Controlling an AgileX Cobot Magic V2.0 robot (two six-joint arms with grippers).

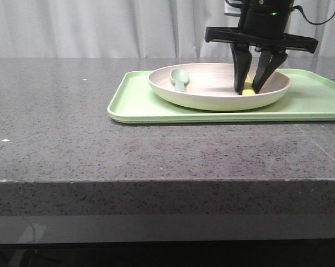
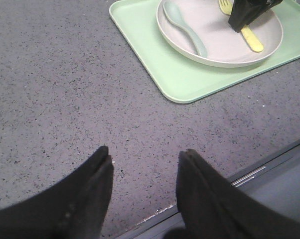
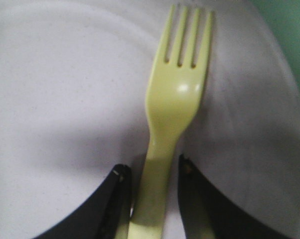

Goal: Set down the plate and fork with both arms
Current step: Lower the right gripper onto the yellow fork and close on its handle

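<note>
The off-white plate [image 1: 212, 95] sits on a light-green tray [image 1: 139, 105] at the back right of the table. The pale-yellow fork [image 3: 177, 99] lies in the plate's right half, and only a bit of it shows in the front view [image 1: 248, 92]. My right gripper [image 1: 247, 89] reaches down into the plate. Its jaws stand open, one on each side of the fork's handle, with a thin gap still showing in the right wrist view [image 3: 152, 169]. My left gripper [image 2: 146, 152] is open and empty over bare table near the front edge, well away from the tray [image 2: 175, 74].
A small grey-green spoon [image 1: 180, 79] lies in the plate's left half. It also shows in the left wrist view [image 2: 187, 30], with the plate [image 2: 215, 50] and fork [image 2: 252, 39] beside it. The dark speckled table [image 1: 73, 111] spreads left and in front of the tray.
</note>
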